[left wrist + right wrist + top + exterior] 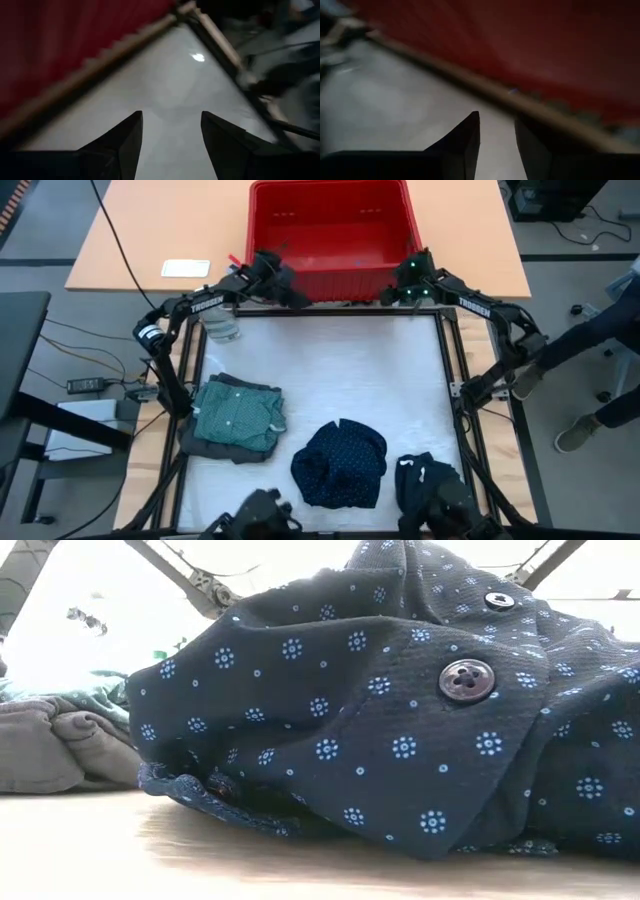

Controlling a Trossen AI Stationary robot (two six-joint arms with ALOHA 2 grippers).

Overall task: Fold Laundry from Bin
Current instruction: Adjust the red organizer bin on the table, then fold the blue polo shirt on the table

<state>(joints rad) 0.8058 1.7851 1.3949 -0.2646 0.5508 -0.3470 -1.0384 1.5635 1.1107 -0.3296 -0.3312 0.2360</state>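
At the bench's far edge, beside the red bin (330, 230), the left gripper (297, 296) and right gripper (392, 296) hover with fingers apart and empty; folded teal-green button-up shirt (240, 412) and navy dotted shirt (342, 463) lie near the front edge.

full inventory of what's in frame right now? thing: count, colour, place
bin: 1, red, far edge of the table, looks empty
green dotted shirt: 1, teal-green, folded, near-left of the white mat, on top of the grey piece
grey piece: 1, dark grey, under the green shirt
navy dotted shirt: 1, navy, bunched, near-centre of the mat
white mat: 1, white, between the arms
person: 1, partly visible, right edge
left gripper: by the bin's left front corner, fingers apart, holding nothing
right gripper: by the bin's right front corner, fingers apart, holding nothing
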